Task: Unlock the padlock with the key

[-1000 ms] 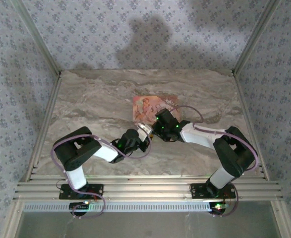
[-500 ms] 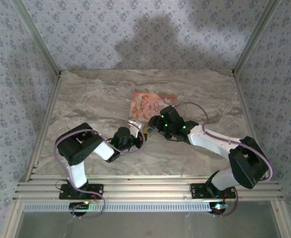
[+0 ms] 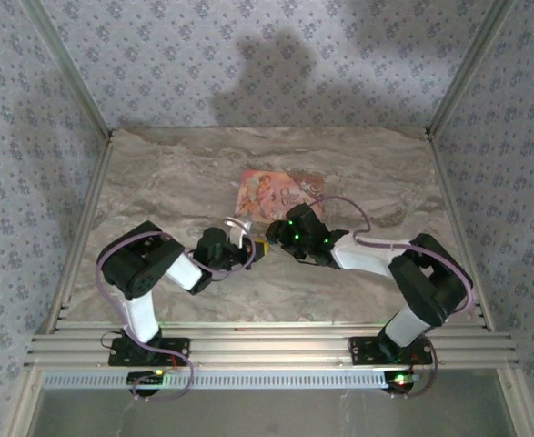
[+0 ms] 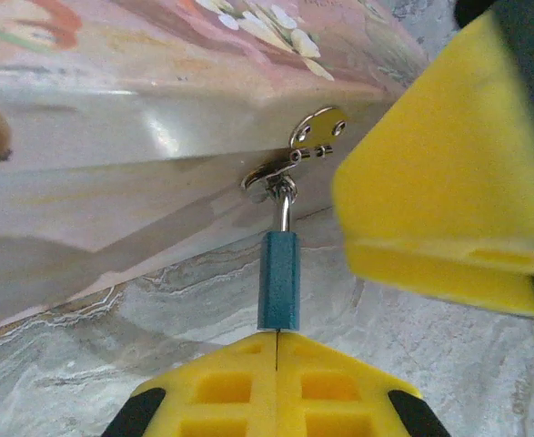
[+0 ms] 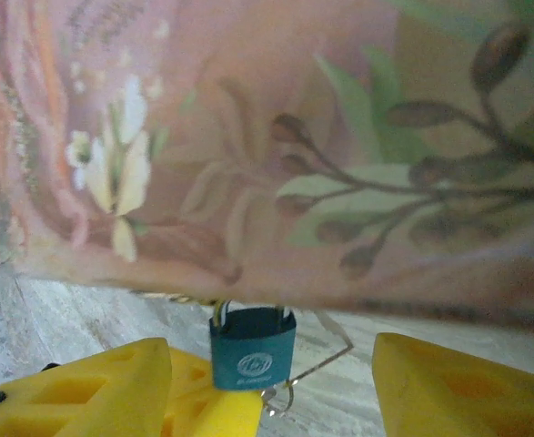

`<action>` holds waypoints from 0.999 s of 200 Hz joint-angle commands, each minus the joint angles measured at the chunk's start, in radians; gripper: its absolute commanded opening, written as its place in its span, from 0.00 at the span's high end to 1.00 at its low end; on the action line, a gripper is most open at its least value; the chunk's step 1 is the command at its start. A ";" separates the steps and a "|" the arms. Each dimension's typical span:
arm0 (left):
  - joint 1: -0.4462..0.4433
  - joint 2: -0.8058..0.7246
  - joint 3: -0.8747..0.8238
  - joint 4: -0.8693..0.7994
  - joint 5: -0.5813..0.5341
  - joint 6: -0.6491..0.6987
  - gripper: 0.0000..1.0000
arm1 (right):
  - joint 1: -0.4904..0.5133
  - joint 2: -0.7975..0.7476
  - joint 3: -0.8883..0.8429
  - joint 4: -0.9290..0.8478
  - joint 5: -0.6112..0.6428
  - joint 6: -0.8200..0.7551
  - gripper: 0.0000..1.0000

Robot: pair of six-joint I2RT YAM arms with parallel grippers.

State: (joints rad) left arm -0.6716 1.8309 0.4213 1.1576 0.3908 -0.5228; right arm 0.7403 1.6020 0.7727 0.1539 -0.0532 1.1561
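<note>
Hanging from the metal hasp on the near side of the pink box: the padlock, teal body, shackle thru the hasp loop, just off the box's edge. Left gripper, at the box's near side: fingers pressed together w/ no gap, tips touching the padlock's lower end; whether anything is pinched betw. them can't be told. Right gripper, facing the same side of the box: fingers spread wide, one each side of the padlock, holding nothing. Box lies flat on the marble-pattern table.
</note>
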 commanded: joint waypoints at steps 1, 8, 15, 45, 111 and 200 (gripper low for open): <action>0.026 -0.026 -0.001 0.067 0.101 -0.064 1.00 | 0.005 0.041 0.002 0.097 -0.024 0.028 0.41; 0.033 -0.024 -0.001 0.074 0.113 -0.075 1.00 | 0.005 0.050 0.001 0.113 -0.027 0.031 0.42; 0.040 -0.022 -0.001 0.083 0.122 -0.089 1.00 | 0.008 0.057 0.000 0.126 -0.028 0.033 0.43; 0.060 -0.012 0.000 0.116 0.151 -0.136 1.00 | 0.013 0.075 -0.002 0.165 -0.020 0.040 0.46; 0.064 -0.004 0.005 0.110 0.161 -0.135 1.00 | 0.018 0.095 0.012 0.160 -0.030 0.070 0.89; -0.138 -0.189 0.122 -0.467 -0.182 0.383 1.00 | 0.003 0.010 0.102 -0.129 -0.042 0.010 1.00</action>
State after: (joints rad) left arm -0.7395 1.7004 0.4778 0.8505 0.2935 -0.3576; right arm 0.7368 1.6474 0.8284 0.1211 -0.0647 1.1847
